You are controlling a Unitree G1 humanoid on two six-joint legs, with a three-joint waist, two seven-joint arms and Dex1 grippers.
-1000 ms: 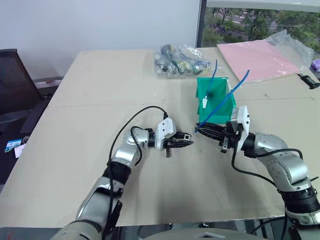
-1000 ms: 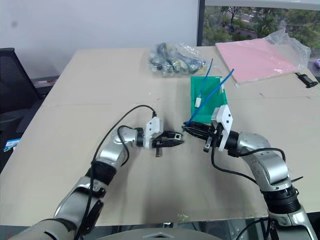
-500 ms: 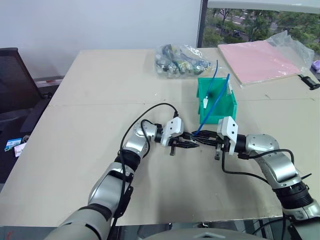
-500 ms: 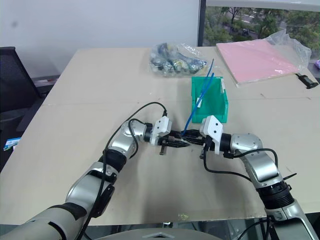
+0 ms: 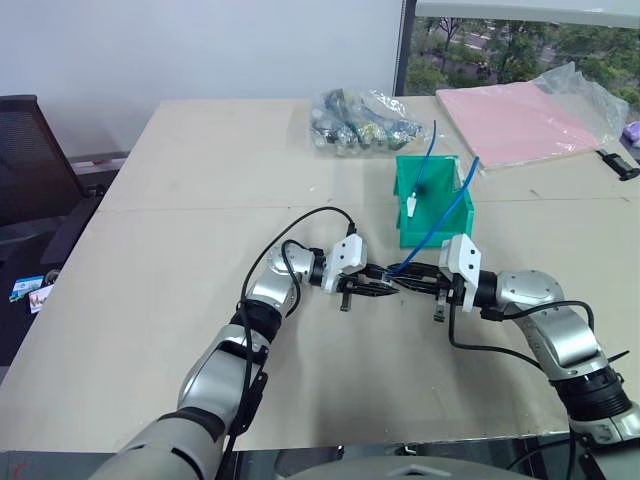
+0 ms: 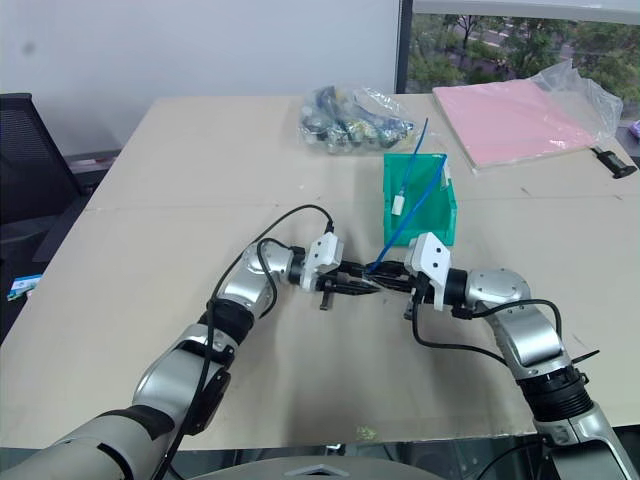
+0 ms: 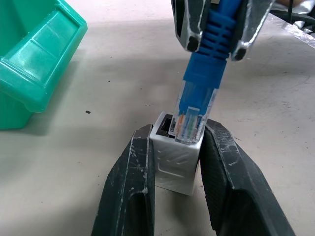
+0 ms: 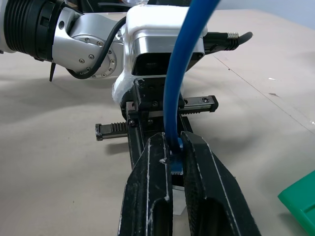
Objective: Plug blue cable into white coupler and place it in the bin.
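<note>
Contact is the news: a second ago the two arms were a small gap apart over the middle of the bench, and they have since closed in until plug and socket meet.

On the left, the left end effector is clamped on the coupler, socket facing the other arm. The clear plug of the cable sits at the socket mouth, its tip still outside and off to the side of the opening, so the joint is not started.

On the right, the right end effector is pinched tight on the cable's blue boot, just behind the plug. From there the cable arcs up and back toward the bin, which stands just right of the middle of the bench and already has another blue cable and a white coupler in it.

Judging by this, the plug must be lined up with the socket, then pushed in; the placing in the bin is not yet begun.
</note>
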